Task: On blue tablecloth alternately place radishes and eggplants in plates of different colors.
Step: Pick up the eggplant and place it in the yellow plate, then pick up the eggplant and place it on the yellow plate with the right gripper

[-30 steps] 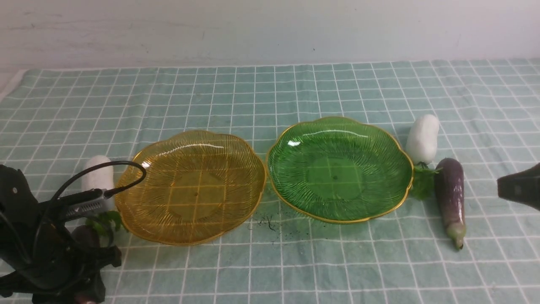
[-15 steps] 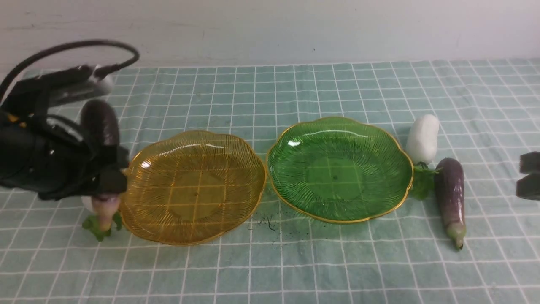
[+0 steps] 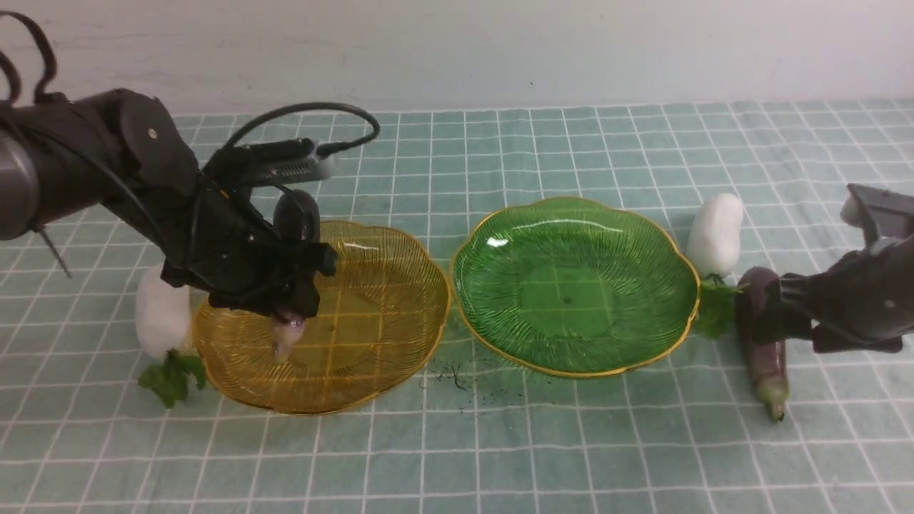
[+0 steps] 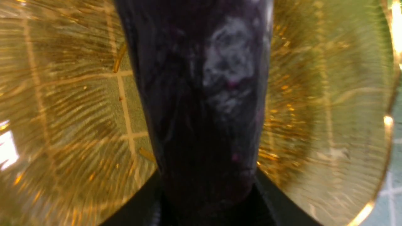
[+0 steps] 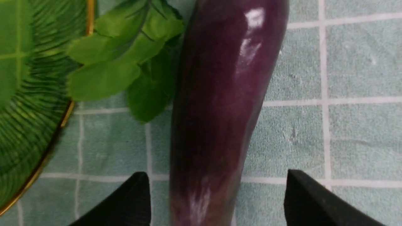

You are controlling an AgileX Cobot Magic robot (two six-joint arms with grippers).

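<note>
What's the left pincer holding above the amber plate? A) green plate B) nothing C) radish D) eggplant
D: the left pincer is clamped on a dark purple eggplant, its pale stem tip hanging over the amber plate.

Wide front overview; wrist close-ups on eggplants (image 5: 220, 94)

Left gripper (image 3: 285, 303) sits over left plate (image 3: 400, 285), with held eggplant (image 3: 298, 214) hanging above it. Left radish (image 3: 161, 310) on tablecloth (image 3: 500, 442) just left of that gripper. Right gripper (image 3: 775, 318) straddles second eggplant (image 3: 767, 364), with right radish (image 3: 715, 232) behind it and right plate (image 3: 571, 285) to its left.
</note>
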